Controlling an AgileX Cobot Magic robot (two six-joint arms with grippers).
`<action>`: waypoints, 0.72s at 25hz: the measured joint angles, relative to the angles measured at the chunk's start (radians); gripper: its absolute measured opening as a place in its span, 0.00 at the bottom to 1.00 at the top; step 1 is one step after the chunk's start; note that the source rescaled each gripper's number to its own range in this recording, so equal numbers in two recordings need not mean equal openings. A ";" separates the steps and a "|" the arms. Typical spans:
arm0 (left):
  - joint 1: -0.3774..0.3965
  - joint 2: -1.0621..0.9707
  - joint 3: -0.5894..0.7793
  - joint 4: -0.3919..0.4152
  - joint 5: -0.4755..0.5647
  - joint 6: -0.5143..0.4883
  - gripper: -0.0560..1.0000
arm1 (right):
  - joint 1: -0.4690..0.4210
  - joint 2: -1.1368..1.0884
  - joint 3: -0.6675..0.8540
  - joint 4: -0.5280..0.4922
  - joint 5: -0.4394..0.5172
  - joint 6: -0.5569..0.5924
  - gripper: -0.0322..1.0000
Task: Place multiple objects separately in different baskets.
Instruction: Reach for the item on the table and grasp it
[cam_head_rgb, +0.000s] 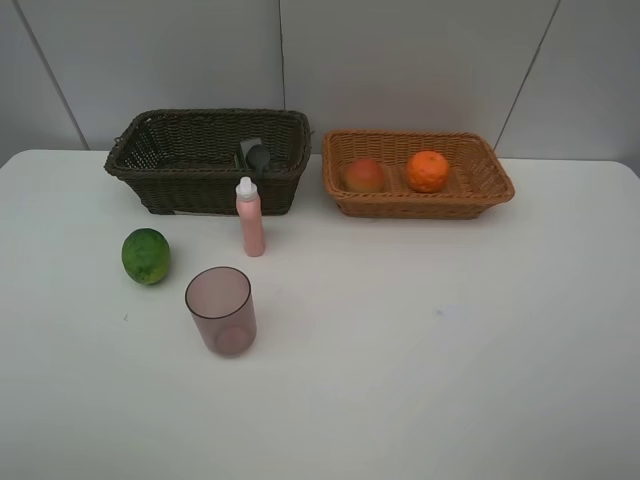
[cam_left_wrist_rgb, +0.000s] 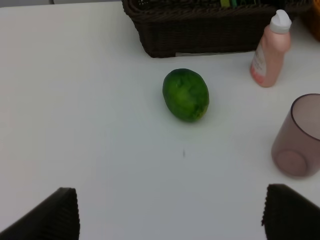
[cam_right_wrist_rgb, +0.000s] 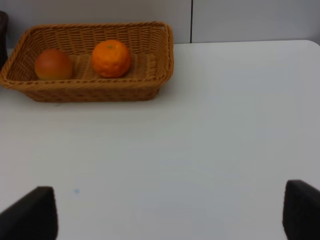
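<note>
My left claw (cam_left_wrist_rgb: 175, 215) hangs with its fingers spread wide, holding nothing, over the white table (cam_head_rgb: 450, 400). Ahead of it the green fruit (cam_head_rgb: 146, 256) lies on the left part of the surface. It touches nothing, and there is open white between it and the left edge. Behind it, near the back edge, stands the dark brown basket (cam_head_rgb: 150, 172). A dark bottle (cam_head_rgb: 259, 157) sits in its right end, mostly hidden by the wall. The pink bottle (cam_head_rgb: 250, 218) stands upright just before that basket's front right corner; I cannot tell whether they touch. The mauve cup (cam_head_rgb: 221, 310) stands upright nearer the front edge, right of the fruit and apart from the bottle. A narrow gap right of the dark basket, the light tan basket (cam_head_rgb: 492, 172) sits along the back edge. It holds the peach-like fruit (cam_head_rgb: 365, 175) at its left end and the orange (cam_head_rgb: 428, 171) near it, the two apart. My right claw (cam_right_wrist_rgb: 167, 215) is also spread wide and empty, over the broad bare stretch from the tan basket's front wall to the front and right edges.
</note>
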 joint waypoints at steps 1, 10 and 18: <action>0.000 0.000 0.000 0.000 0.000 0.000 0.96 | 0.000 0.000 0.000 0.000 0.000 0.000 0.95; 0.000 0.000 0.000 0.000 0.000 0.000 0.96 | 0.000 0.000 0.000 0.000 0.000 0.000 0.95; 0.000 0.000 0.000 0.000 0.000 0.000 0.96 | 0.000 0.000 0.000 0.000 0.000 0.000 0.95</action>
